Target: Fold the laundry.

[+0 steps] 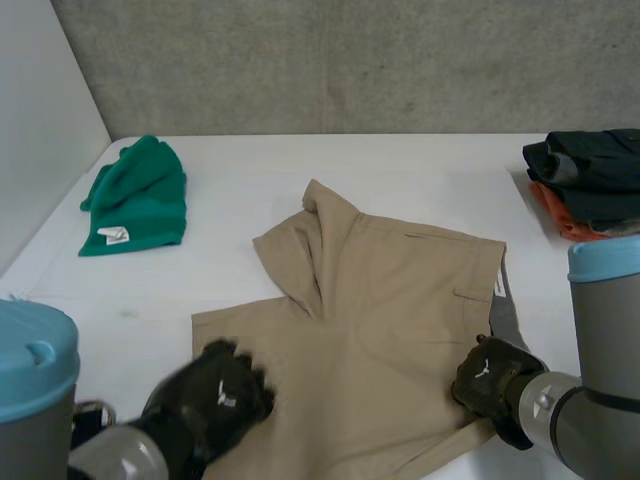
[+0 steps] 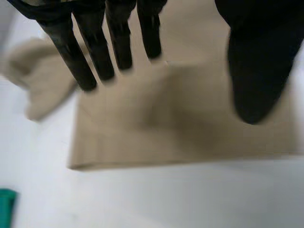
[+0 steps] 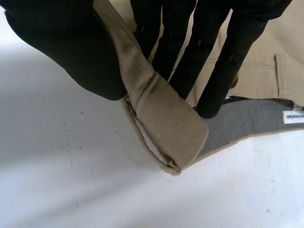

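Head view.
- Table (image 1: 250, 170): white, against a grey wall (image 1: 350, 60).
- Shorts (image 1: 390, 300): tan, spread mid-table toward the near side. A rumpled flap is raised at the far-left part, and a strip of grey lining (image 1: 505, 310) shows along the right edge.
- Green garment (image 1: 135, 200): bunched at far left, well apart from the shorts.
- Clothes stack (image 1: 590, 180): dark pieces over an orange one, far right.
- Left hand (image 1: 215, 395): on the near-left part of the shorts.
- Right hand (image 1: 495, 375): at the near-right edge of the shorts.

Left wrist view.
- Left hand (image 2: 259, 61): fingers (image 2: 78, 52) straight and spread, thumb set wide apart from them, nothing gripped. Whether the tips touch the cloth cannot be told.
- Shorts (image 2: 180, 128): flat under the palm, with a straight folded edge beyond the fingertips.
- Green garment (image 2: 5, 206): a scrap is visible well apart from the hand.

Right wrist view.
- Right hand (image 3: 61, 47): thumb and straight fingers (image 3: 223, 61) closed on the shorts' edge, pinching it.
- Shorts (image 3: 166, 118): the pinched edge is lifted in a thick fold that hangs from between thumb and fingers, with its hem just above the table (image 3: 71, 180).
- Lining (image 3: 247, 121): exposed beside the fingertips and bearing a small white label (image 3: 293, 116).
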Available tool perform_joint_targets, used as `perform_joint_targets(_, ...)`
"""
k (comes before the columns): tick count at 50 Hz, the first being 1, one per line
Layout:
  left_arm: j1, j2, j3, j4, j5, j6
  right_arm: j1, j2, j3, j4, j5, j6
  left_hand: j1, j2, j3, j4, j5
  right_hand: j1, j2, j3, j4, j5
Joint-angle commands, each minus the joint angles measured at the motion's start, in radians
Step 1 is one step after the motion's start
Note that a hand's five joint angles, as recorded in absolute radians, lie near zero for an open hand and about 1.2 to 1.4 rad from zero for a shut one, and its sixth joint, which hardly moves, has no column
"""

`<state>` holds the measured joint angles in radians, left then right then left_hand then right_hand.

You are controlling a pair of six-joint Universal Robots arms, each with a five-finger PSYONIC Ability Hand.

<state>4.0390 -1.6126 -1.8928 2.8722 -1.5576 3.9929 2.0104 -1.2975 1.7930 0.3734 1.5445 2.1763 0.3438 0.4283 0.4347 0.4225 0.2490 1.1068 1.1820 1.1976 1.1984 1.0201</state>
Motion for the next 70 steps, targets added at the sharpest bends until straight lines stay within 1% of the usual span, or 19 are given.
perform_joint_targets(1, 0.046, -0.065, 0.064, 0.428, 0.007, -0.001, 0.014, 0.012, 0.005, -0.139, -0.001, 0.082, -0.098, -0.183, -0.189, -0.177, -0.178, 0.289, 0.214, 0.199, 0.198, 0.202)
perform_joint_targets(2, 0.048, -0.097, 0.09, 0.502, 0.011, -0.001, 0.016, 0.012, 0.005, -0.148, -0.003, 0.095, -0.083, -0.168, -0.174, -0.162, -0.163, 0.289, 0.214, 0.199, 0.198, 0.202)
perform_joint_targets(5, 0.073, -0.206, 0.17, 0.591, 0.028, -0.005, 0.016, 0.015, 0.012, -0.182, -0.001, 0.138, 0.01, -0.074, -0.081, -0.069, -0.07, 0.289, 0.214, 0.199, 0.198, 0.202)
perform_joint_targets(8, 0.097, -0.308, 0.26, 0.595, 0.074, -0.018, 0.016, 0.015, 0.026, -0.215, -0.003, 0.161, 0.043, -0.042, -0.048, -0.036, -0.037, 0.289, 0.214, 0.199, 0.198, 0.202)
perform_joint_targets(9, 0.106, -0.361, 0.32, 0.589, 0.109, -0.032, 0.016, 0.015, 0.028, -0.228, -0.003, 0.163, 0.081, -0.004, -0.01, 0.002, 0.001, 0.289, 0.214, 0.199, 0.198, 0.202)
perform_joint_targets(12, 0.124, -0.499, 0.467, 0.553, 0.192, -0.075, 0.016, 0.015, 0.04, -0.26, -0.001, 0.166, 0.137, 0.052, 0.046, 0.058, 0.057, 0.289, 0.214, 0.199, 0.198, 0.202)
perform_joint_targets(16, 0.162, -0.662, 0.671, 0.471, 0.257, -0.11, 0.016, 0.015, 0.049, -0.277, -0.001, 0.168, 0.225, 0.14, 0.134, 0.146, 0.145, 0.289, 0.214, 0.199, 0.198, 0.202)
perform_joint_targets(23, 0.201, -0.869, 0.948, 0.283, 0.287, -0.112, 0.013, 0.017, 0.063, -0.289, -0.001, 0.169, 0.251, 0.167, 0.16, 0.173, 0.172, 0.289, 0.214, 0.199, 0.198, 0.202)
perform_joint_targets(26, 0.21, -0.928, 1.03, 0.231, 0.327, -0.109, 0.004, 0.017, 0.074, -0.313, -0.001, 0.169, 0.278, 0.193, 0.187, 0.199, 0.198, 0.289, 0.214, 0.199, 0.198, 0.202)
perform_joint_targets(34, 0.23, -1.004, 1.115, 0.228, 0.36, -0.115, -0.001, 0.018, 0.086, -0.34, 0.0, 0.169, 0.63, 0.545, 0.539, 0.551, 0.55, 0.289, 0.214, 0.199, 0.198, 0.202)
perform_joint_targets(35, 0.229, -1.009, 1.118, 0.229, 0.361, -0.115, -0.001, 0.018, 0.086, -0.34, 0.0, 0.169, 0.804, 0.72, 0.714, 0.726, 0.725, 0.289, 0.214, 0.199, 0.198, 0.202)
perform_joint_targets(37, 0.227, -1.01, 1.12, 0.231, 0.355, -0.116, -0.001, 0.017, 0.088, -0.34, 0.0, 0.169, 1.022, 0.938, 0.931, 0.944, 0.943, 0.289, 0.214, 0.199, 0.198, 0.202)
perform_joint_targets(42, 0.222, -1.003, 1.12, 0.259, 0.283, -0.112, 0.001, 0.017, 0.089, -0.34, 0.0, 0.169, 1.052, 0.968, 0.962, 0.974, 0.973, 0.289, 0.214, 0.199, 0.198, 0.202)
perform_joint_targets(43, 0.222, -1.0, 1.112, 0.274, 0.228, -0.107, 0.001, 0.017, 0.091, -0.34, 0.0, 0.169, 1.052, 0.968, 0.962, 0.974, 0.973, 0.289, 0.214, 0.199, 0.198, 0.202)
perform_joint_targets(48, 0.209, -0.975, 1.062, 0.268, 0.09, -0.095, 0.011, 0.015, 0.089, -0.34, 0.0, 0.171, 1.052, 0.968, 0.962, 0.974, 0.973, 0.289, 0.214, 0.199, 0.198, 0.202)
perform_joint_targets(50, 0.198, -0.931, 0.996, 0.268, 0.036, -0.087, 0.011, 0.015, 0.089, -0.34, 0.0, 0.171, 1.052, 0.968, 0.962, 0.974, 0.973, 0.289, 0.214, 0.199, 0.198, 0.202)
perform_joint_targets(57, 0.189, -0.802, 0.848, 0.274, -0.085, -0.075, 0.014, 0.015, 0.077, -0.34, -0.001, 0.213, 1.052, 0.968, 0.962, 0.974, 0.973, 0.289, 0.214, 0.199, 0.198, 0.202)
perform_joint_targets(63, 0.183, -0.785, 0.802, 0.274, -0.139, -0.075, 0.016, 0.014, 0.06, -0.34, -0.004, 0.28, 1.052, 0.968, 0.962, 0.974, 0.973, 0.289, 0.214, 0.199, 0.198, 0.202)
perform_joint_targets(70, 0.175, -0.783, 0.811, 0.28, -0.211, -0.07, 0.016, 0.017, 0.063, -0.341, -0.003, 0.292, 1.052, 0.968, 0.962, 0.974, 0.973, 0.289, 0.214, 0.199, 0.198, 0.202)
